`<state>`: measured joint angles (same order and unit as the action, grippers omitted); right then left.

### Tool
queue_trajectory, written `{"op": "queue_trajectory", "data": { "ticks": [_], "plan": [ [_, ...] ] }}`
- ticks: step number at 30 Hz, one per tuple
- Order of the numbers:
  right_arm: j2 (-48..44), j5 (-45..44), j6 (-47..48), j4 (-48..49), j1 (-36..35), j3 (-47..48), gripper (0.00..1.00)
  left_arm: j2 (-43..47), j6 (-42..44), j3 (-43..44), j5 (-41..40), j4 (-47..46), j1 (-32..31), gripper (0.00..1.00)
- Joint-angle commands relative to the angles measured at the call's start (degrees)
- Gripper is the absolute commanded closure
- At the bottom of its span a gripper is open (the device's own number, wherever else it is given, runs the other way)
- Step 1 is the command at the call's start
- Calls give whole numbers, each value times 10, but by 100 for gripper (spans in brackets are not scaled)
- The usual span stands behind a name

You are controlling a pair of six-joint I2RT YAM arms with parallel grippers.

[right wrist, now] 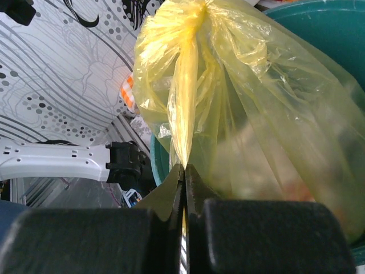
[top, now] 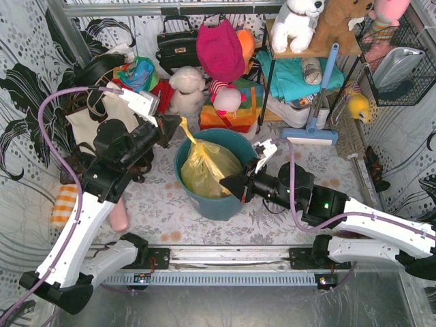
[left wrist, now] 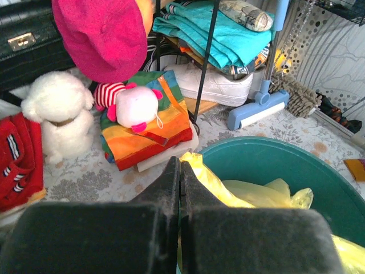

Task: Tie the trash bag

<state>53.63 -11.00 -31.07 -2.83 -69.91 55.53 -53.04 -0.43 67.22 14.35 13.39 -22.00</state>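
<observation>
Trash bag (top: 204,170): thin, light, slippery film. Your left pincer (left wrist: 180,166) and right pincer (right wrist: 183,171) each pinch twisted strand; pull gently, tears easily.

The thin, crinkly, translucent yellow-green plastic trash bag (top: 204,170) bulged just ahead of the right gripper (right wrist: 184,168), one gathered strip pinched in its closed jaws. Another twisted strip rose taut to the left gripper (left wrist: 180,165), clamped there.

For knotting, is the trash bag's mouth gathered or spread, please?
Gathered: the trash bag bunches into strips pinched by left gripper and right gripper.
</observation>
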Motion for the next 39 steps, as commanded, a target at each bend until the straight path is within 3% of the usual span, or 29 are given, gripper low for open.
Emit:
{"op": "queue_trajectory", "data": {
  "ticks": [1, 3, 4, 6, 8, 15, 24, 32, 39],
  "plan": [
    [-2, -4, -12, -26, -2, 16, 100, -8, -37, 7, -38, -25, 0, 100],
    [6, -2, -10, -22, -2, 20, 100, -11, -64, 17, -23, -21, 0, 100],
    [8, 0, -9, -19, -3, 21, 100, -15, -78, 26, -14, -14, 0, 95],
    [11, 1, -9, -10, -3, 21, 100, -23, -107, 44, -1, 8, 0, 61],
    [12, 1, -8, -4, -3, 19, 100, -26, -141, 54, 7, 25, 0, 42],
    [11, -2, -12, 8, -2, 15, 100, -25, -258, 38, 14, 36, 1, 23],
    [9, -9, -6, 12, -2, 15, 100, 18, -277, 83, -70, 84, 1, 21],
    [13, -8, -3, 21, -2, 17, 100, 21, -345, 55, -6, 45, 1, 19],
    [11, -11, 0, 25, -2, 16, 100, 21, -376, 35, -12, 67, 2, 18]
  ]
}}
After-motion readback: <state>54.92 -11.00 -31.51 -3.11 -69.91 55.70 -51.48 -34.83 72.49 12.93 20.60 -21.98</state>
